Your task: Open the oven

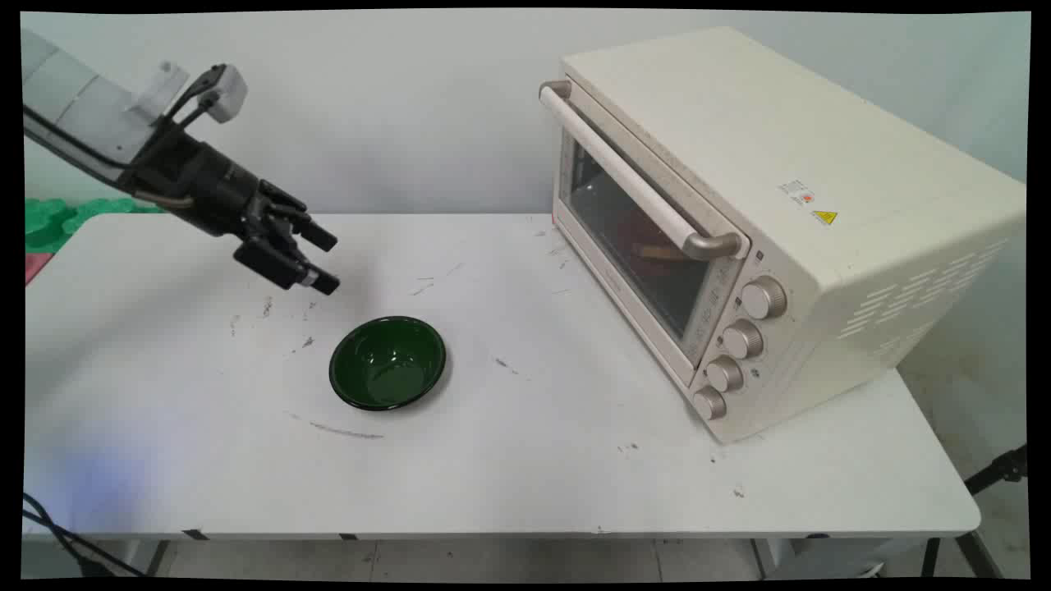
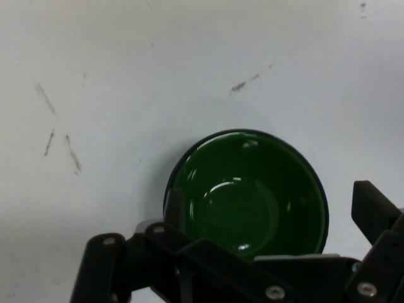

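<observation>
Desk [image 1: 509,460]: white, pretty scuffed up, holds everything.
Oven [image 1: 772,222]: big cream toaster oven on the right, door closed, something reddish inside behind the glass. Only the main view has it.
Bowl [image 1: 387,363]: green, empty, upright, sitting mid-desk, well apart from the oven.
Jaws [image 1: 316,261]: spread apart, holding nothing, hanging in the air up-left of the bowl, not touching it.
Hand view: looks right down into the bowl [image 2: 247,192], glossy and empty inside.

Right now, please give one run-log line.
gripper: open, empty, above table | nearest: green bowl, upright, empty | oven: door shut
</observation>
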### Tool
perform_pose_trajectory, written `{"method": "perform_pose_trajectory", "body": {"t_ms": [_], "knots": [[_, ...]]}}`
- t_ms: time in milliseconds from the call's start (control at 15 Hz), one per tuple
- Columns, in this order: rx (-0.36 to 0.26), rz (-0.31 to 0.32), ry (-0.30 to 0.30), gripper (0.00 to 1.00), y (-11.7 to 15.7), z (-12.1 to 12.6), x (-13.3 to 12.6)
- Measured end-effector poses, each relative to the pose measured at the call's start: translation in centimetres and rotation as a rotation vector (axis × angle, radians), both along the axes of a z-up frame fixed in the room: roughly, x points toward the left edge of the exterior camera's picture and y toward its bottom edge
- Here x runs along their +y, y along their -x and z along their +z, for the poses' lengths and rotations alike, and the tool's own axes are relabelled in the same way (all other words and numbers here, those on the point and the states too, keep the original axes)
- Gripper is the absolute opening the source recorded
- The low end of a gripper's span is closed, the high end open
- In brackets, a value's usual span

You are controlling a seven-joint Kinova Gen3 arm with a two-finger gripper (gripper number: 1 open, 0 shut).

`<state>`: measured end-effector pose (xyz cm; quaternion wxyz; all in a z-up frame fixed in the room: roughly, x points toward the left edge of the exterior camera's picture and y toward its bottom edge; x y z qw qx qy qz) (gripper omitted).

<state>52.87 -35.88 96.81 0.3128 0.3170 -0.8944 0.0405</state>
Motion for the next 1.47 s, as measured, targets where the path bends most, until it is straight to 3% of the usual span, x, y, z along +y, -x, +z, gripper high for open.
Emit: {"method": "perform_pose_trajectory", "body": {"t_ms": [200, 733, 933, 1133, 1467], "knots": [[0.006, 0.027, 0.008, 1.0, 1.7, 0.9, -0.5], [0.008, 0.069, 0.058, 1.0, 9.5, 6.8, -3.9], [-0.006, 0.085, 0.084, 1.0, 13.4, 10.0, -6.3], [-0.048, 0.156, 0.104, 1.0, 16.1, 12.6, -9.8], [-0.043, 0.138, 0.136, 1.0, 20.4, 14.6, -13.9]]}}
